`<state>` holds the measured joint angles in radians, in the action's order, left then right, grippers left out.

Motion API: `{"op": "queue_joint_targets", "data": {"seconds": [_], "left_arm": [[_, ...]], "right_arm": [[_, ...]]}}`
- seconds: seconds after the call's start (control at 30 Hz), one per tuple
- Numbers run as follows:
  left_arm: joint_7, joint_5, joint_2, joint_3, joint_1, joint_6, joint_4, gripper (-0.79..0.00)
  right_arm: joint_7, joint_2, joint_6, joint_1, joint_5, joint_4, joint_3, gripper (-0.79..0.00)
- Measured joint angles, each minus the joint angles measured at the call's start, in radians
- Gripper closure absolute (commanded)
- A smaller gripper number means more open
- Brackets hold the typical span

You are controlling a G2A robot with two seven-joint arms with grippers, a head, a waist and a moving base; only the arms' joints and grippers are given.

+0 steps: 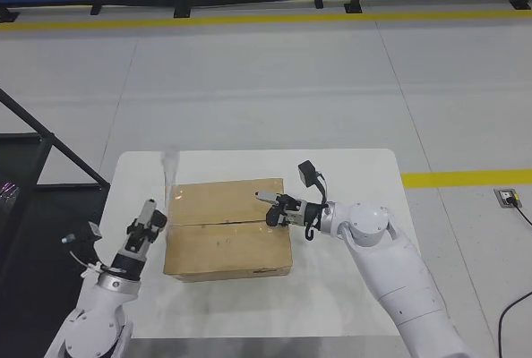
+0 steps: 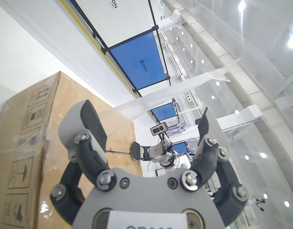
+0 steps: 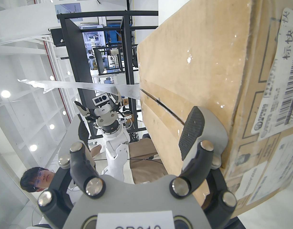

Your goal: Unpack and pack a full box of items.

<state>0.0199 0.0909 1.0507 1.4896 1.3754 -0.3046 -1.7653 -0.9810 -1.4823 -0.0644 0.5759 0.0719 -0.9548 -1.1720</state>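
A shut cardboard box [image 1: 228, 234] lies in the middle of the white table [image 1: 338, 286], its two top flaps meeting at a seam. A peeled strip of clear tape [image 1: 169, 168] rises free from the box's left end; it also shows as the tape [image 2: 179, 88] and the tape [image 3: 77, 85]. My left gripper [image 1: 150, 215] is open beside that end, just below the strip, as the left gripper [image 2: 148, 125] shows. My right gripper [image 1: 268, 206] is open at the right end of the seam, one finger [image 3: 191, 132] over the box [image 3: 196, 48].
A black metal frame [image 1: 33, 170] stands off the table's left side. Bare table surface lies to the right of and in front of the box. A yellow floor line [image 1: 472, 177] runs on the right, with a floor socket [image 1: 506, 197] and cable.
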Motion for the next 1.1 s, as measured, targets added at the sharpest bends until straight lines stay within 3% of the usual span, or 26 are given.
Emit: {"op": "queue_joint_targets", "data": {"seconds": [0.43,1.1], "left_arm": [[0.171,0.069,0.001,0.045,-0.038,0.029,0.017,-0.785],[0.259,0.120,0.008,0.087,-0.025,0.029,0.026,-0.785]], "right_arm": [[0.155,0.015,-0.059,0.083,-0.009,-0.132,-0.032,-0.785],[0.168,0.015,0.087,-0.003,-0.009,-0.097,0.010,-0.785]]}}
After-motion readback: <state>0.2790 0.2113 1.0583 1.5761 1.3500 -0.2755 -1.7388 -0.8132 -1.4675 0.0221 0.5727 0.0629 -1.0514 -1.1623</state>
